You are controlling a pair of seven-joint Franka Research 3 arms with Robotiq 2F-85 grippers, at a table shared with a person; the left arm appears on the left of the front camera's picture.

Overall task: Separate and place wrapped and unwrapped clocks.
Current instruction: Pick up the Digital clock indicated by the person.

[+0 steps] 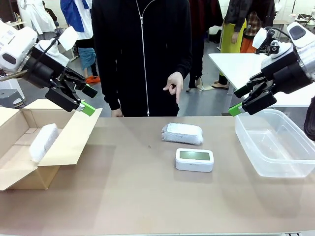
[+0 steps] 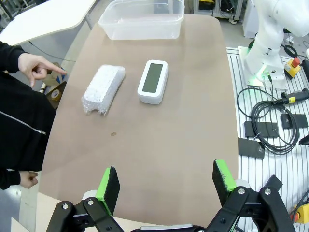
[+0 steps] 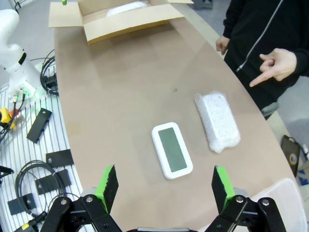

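The unwrapped clock point(image 1: 194, 160) point(image 3: 172, 150) is seen as a white rounded-rectangular body with a grey screen lying face up near the middle of the worktop point(image 1: 123, 196); whatever is on the screen is too small to be read. One wrapped clock point(image 1: 182, 133) point(image 2: 103, 89), an oblong bundle in white translucent padded wrap, lies just beside it at about 11 o'clock in the front view, apart from it, and no print can be made out on the wrap. A second wrapped clock point(image 1: 43, 141) of the same look is lodged in the open cardboard box point(image 1: 69, 142) at the 9 o'clock end of the worktop. A clear plastic tub point(image 1: 290, 167) is set at the 3 o'clock end. At 12 o'clock a person in a black zipped top is stood, and the person's pointing finger point(image 1: 173, 84) is aimed down at the bundle on the worktop. The left hand point(image 1: 88, 100) point(image 2: 165, 181) is held above the box flap with its green-padded fingers spread wide and nothing between them. The right hand point(image 1: 237, 101) point(image 3: 164, 184) is held above the tub's near corner, likewise spread wide and gripping nothing
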